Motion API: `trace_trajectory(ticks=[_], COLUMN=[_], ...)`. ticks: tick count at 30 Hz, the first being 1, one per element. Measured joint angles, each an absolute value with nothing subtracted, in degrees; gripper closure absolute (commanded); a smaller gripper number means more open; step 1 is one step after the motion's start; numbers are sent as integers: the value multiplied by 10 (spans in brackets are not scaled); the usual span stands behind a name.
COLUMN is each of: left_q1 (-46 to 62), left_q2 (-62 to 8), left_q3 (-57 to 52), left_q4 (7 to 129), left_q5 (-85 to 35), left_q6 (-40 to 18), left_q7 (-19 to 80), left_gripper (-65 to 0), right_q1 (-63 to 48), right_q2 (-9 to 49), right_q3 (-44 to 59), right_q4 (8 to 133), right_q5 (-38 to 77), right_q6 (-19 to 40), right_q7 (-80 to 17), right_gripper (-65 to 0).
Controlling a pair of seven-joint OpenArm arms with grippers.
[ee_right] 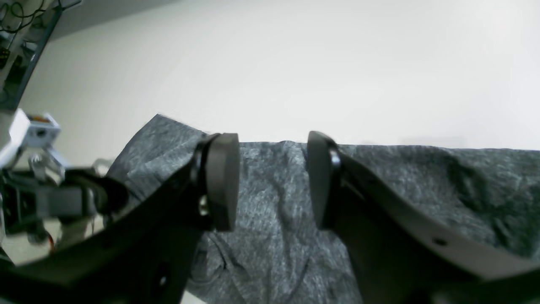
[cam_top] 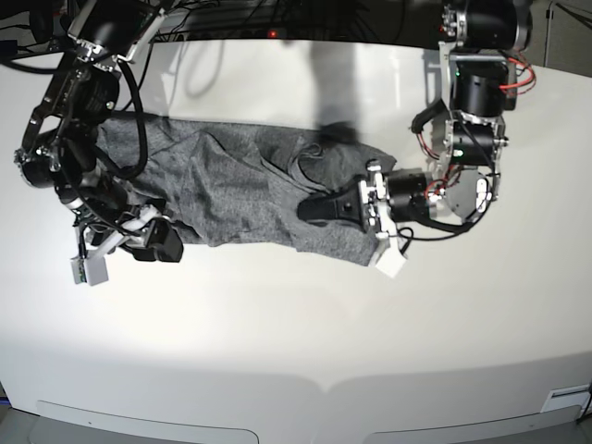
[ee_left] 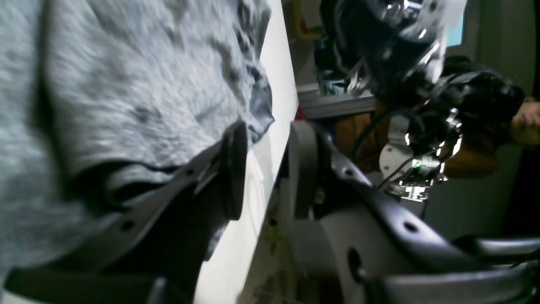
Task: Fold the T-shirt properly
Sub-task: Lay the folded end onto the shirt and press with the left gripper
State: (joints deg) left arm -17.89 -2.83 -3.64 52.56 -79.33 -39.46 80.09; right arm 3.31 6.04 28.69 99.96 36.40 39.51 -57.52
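The grey T-shirt (cam_top: 231, 185) lies crumpled across the white table, spread from the far left to the centre right. My left gripper (cam_top: 311, 209) reaches in from the right, low over the shirt's right part. In the left wrist view the left gripper (ee_left: 266, 169) is open; the T-shirt (ee_left: 126, 93) lies beyond one finger and nothing sits between the jaws. My right gripper (cam_top: 169, 244) hovers at the shirt's lower left edge. In its wrist view the right gripper (ee_right: 272, 181) is open and empty, with the T-shirt (ee_right: 278, 236) just beyond the fingertips.
The white table (cam_top: 296, 333) extends wide toward the front edge, and bare table (ee_right: 295, 63) lies past the shirt. Cables and a dark rack (cam_top: 231, 18) line the back. Black arm hardware (ee_left: 422, 84) and wiring stand beyond the table edge.
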Motion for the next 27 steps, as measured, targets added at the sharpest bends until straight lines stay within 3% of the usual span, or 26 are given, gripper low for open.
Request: trace_trajectory(ticks=[11,18,27], left_q1=[-186,-184,-184], left_q2=[-95,-41,-22], left_q3=[-37,-37,-37], left_q4=[525,540,724], left_q5=[-755,-760,-569], left_q6=[-396,-396,-395], left_q7=[801,801,797], left_gripper=[-155,-124,-58], right_q1=[33,33,32], right_q2=[61,61,96], right_q3=[287,287,289], right_q4=[1000,1000,1019], right_q5=[366,366,363], right_q6=[395,395,395], right_q7=[-578,-577,-484], right_gripper=[-270,-270,-270])
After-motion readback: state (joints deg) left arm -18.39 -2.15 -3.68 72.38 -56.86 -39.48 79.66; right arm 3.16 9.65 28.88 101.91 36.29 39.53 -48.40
